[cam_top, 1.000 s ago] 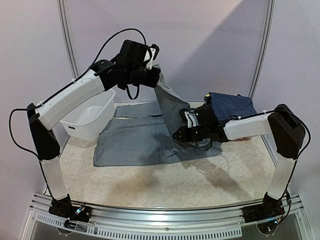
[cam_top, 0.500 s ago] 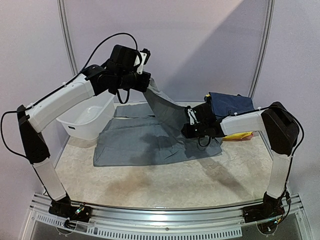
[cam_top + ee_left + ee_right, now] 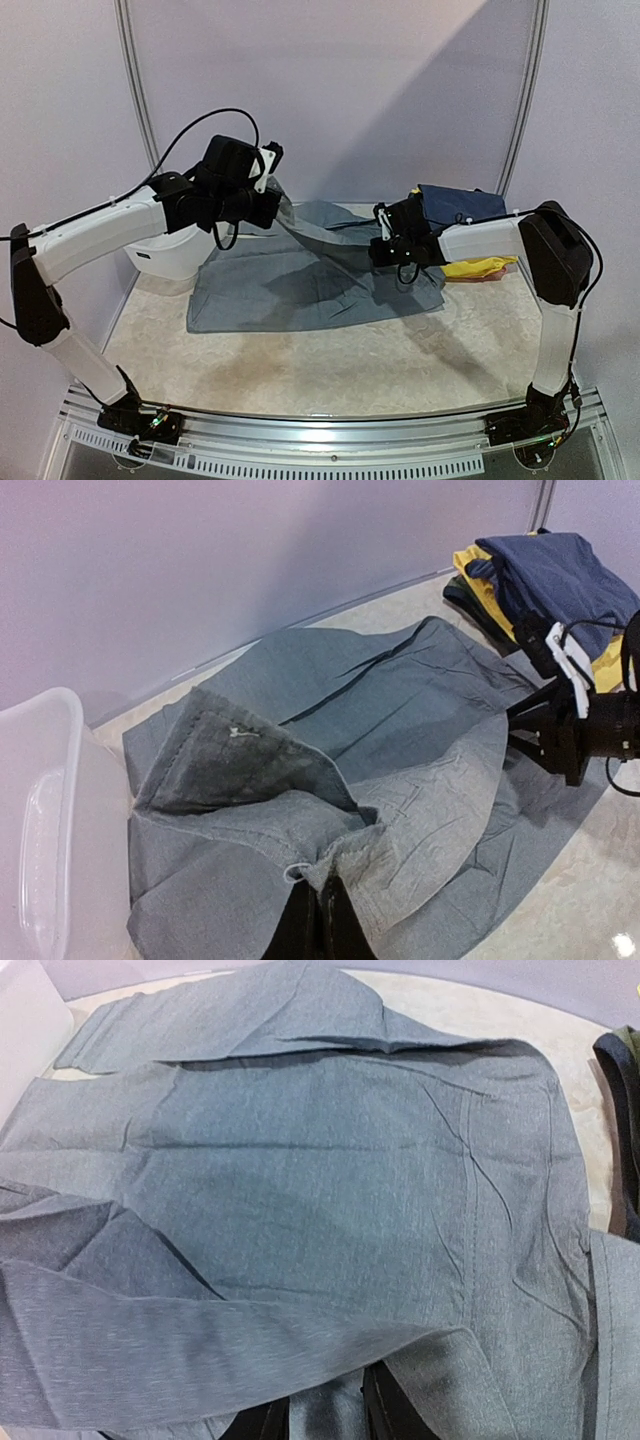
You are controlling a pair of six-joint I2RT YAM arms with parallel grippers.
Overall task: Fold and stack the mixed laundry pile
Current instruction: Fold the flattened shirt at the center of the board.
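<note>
The large grey trousers (image 3: 280, 285) lie spread across the middle of the table. My left gripper (image 3: 275, 205) is shut on a bunched edge of them and holds it raised over their back left part; in the left wrist view the closed fingers (image 3: 320, 920) pinch grey cloth (image 3: 420, 700). My right gripper (image 3: 378, 245) is at the trousers' right side, partly open at a fold of the same cloth. A strip of fabric hangs stretched between the two grippers. In the right wrist view the fold passes between my right gripper's (image 3: 325, 1415) fingers, above the flat trousers (image 3: 330, 1150). A navy garment (image 3: 460, 205) lies on yellow clothes (image 3: 480, 267) at the back right.
A white plastic basin (image 3: 160, 262) stands at the back left, partly behind my left arm, close beside the trousers (image 3: 45, 810). The stacked clothes (image 3: 560, 575) sit against the back wall behind my right arm. A dark garment edge (image 3: 625, 1090) shows to the right of the trousers.
My left gripper has come down and to the left with the trouser edge, so the lifted cloth hangs lower. My right gripper shifted slightly back and right, still at the fold.
</note>
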